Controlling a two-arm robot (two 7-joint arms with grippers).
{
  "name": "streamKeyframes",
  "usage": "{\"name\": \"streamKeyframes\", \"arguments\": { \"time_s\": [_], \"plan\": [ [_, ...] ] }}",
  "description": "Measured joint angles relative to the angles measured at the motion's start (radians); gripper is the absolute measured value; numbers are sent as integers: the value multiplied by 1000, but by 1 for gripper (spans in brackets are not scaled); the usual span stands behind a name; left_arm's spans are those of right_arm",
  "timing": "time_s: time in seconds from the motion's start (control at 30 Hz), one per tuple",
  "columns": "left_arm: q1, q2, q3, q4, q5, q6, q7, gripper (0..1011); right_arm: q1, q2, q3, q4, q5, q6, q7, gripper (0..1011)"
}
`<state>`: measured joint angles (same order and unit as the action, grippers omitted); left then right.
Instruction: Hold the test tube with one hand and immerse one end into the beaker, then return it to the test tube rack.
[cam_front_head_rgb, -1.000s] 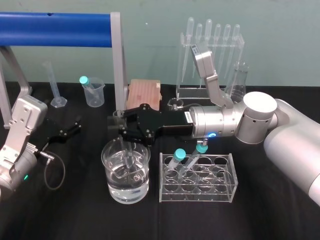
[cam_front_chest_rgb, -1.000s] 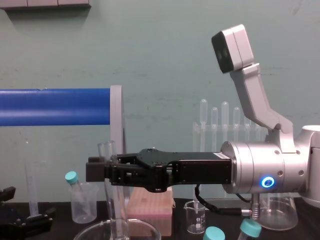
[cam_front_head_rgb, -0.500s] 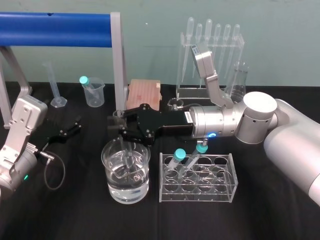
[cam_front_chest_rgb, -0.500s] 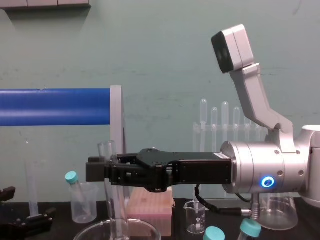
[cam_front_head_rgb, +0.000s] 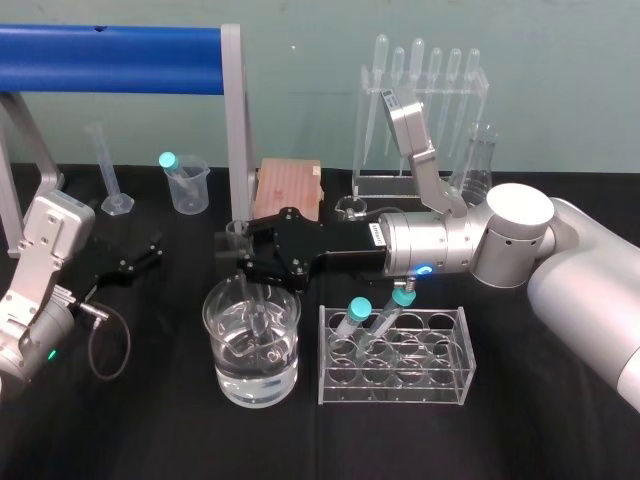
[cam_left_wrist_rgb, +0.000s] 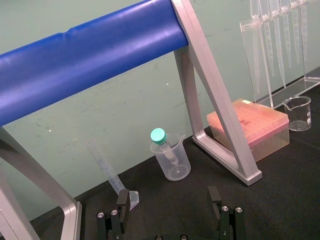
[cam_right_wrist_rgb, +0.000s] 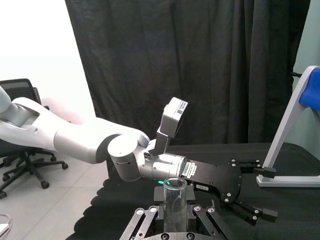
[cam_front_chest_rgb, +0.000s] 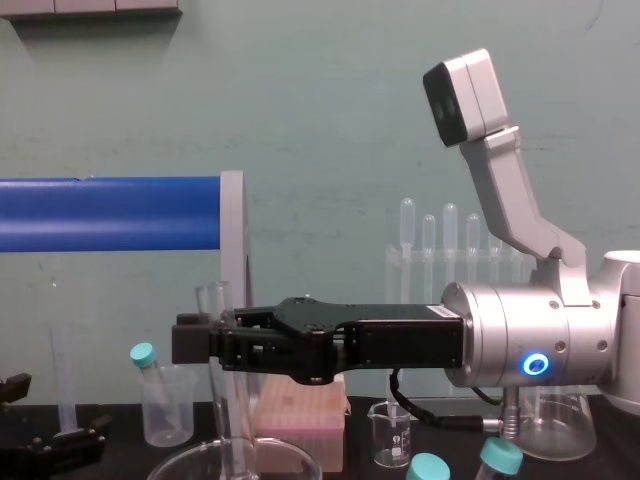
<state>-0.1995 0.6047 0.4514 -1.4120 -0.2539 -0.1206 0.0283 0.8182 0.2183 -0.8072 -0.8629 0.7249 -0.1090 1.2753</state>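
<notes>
Right gripper (cam_front_head_rgb: 238, 260) clamped below rim of light, brittle, slick test tube (cam_front_chest_rgb: 228, 410) dipped in beaker (cam_front_head_rgb: 225, 372); left gripper (cam_front_head_rgb: 143, 255) parked, fingers apart

left gripper (cam_left_wrist_rgb: 168, 201) sits fingers apart, facing a plastic cup (cam_left_wrist_rgb: 175, 166) holding a teal-capped tube (cam_left_wrist_rgb: 159, 135), pink box (cam_left_wrist_rgb: 250, 125) nearby

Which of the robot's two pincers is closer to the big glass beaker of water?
The right. The right pincer is directly above the beaker, gripping the test tube that dips into it. The left pincer sits open, well off to the beaker's left.
</notes>
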Motion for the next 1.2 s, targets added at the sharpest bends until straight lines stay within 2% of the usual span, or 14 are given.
{"name": "streamKeyframes", "arguments": {
  "time_s": [1.2],
  "plan": [
    [0, 0, 0, 0, 0, 0, 0, 1000, 0, 0, 0, 0, 0, 0, 0, 242]
  ]
}}
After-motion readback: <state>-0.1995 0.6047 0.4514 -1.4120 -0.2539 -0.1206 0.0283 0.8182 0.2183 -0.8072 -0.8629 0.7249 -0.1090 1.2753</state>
